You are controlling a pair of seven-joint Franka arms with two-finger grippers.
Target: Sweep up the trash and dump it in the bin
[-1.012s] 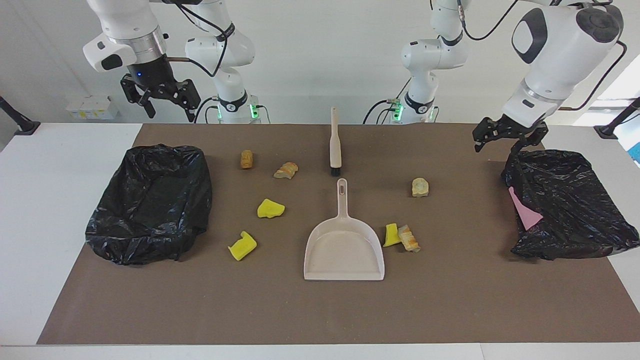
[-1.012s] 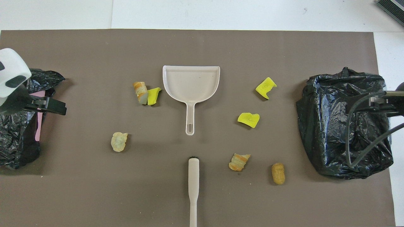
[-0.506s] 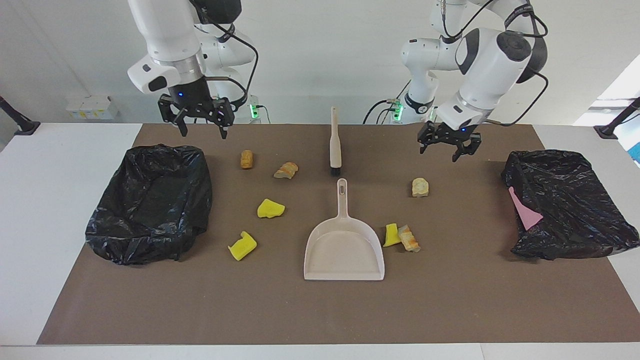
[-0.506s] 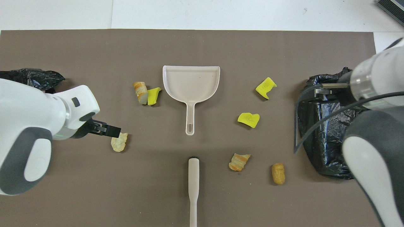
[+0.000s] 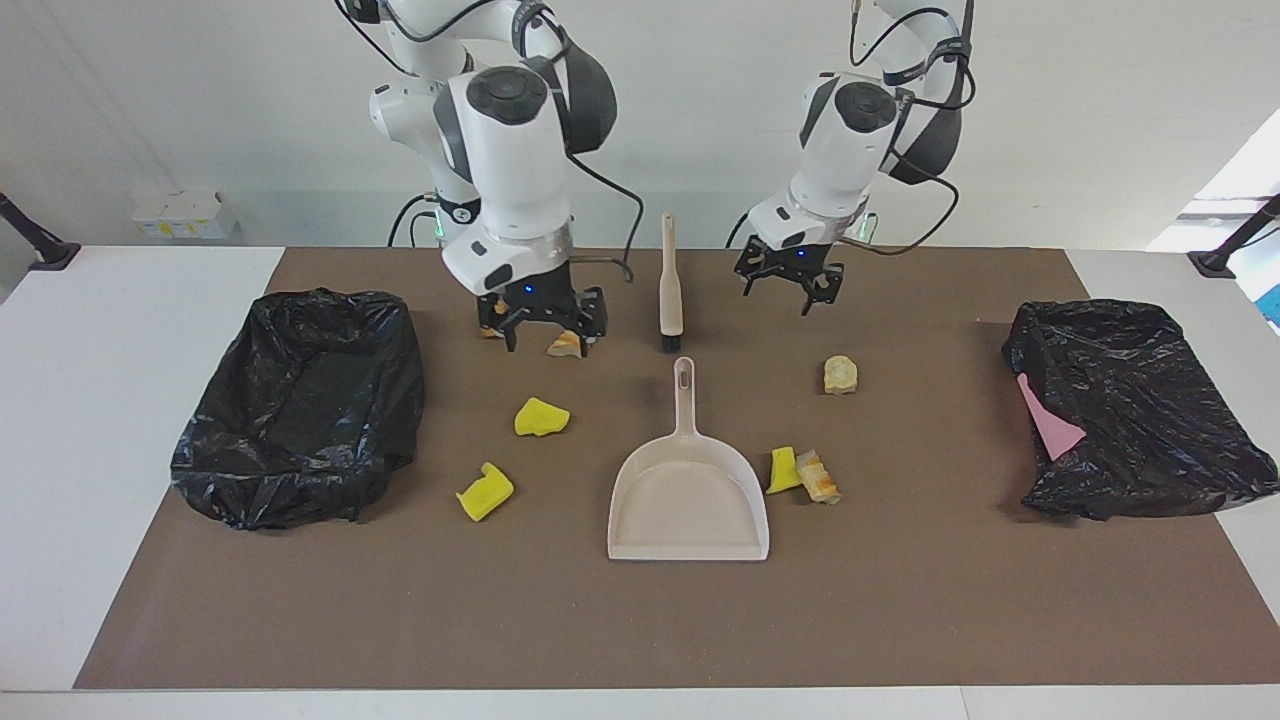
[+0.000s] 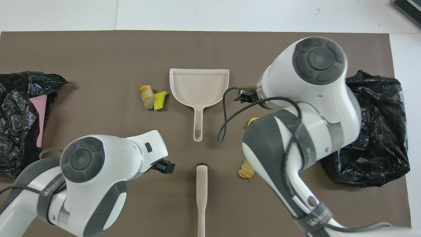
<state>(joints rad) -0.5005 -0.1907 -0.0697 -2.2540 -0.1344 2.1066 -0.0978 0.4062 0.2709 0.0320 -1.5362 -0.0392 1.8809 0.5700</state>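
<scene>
Small yellow and tan trash chunks lie on the brown mat: yellow ones, a yellow and tan pair beside the dustpan, and a tan lump. The beige brush lies handle toward the robots, nearer to them than the dustpan. My right gripper is open, high over the mat beside the dustpan. My left gripper is open and empty over bare mat beside the brush. In the overhead view the arms hide several chunks; the dustpan and brush show.
A bin lined with a black bag stands at the right arm's end of the table. Another at the left arm's end shows its pink side where the bag leaves it bare. The mat's edge lies well beyond the dustpan's mouth.
Both arms have swung inward from the bins toward the middle. The right gripper has come down but is still high, beside the dustpan near the yellow chunks; the left now hangs beside the brush. Nothing on the table moved.
</scene>
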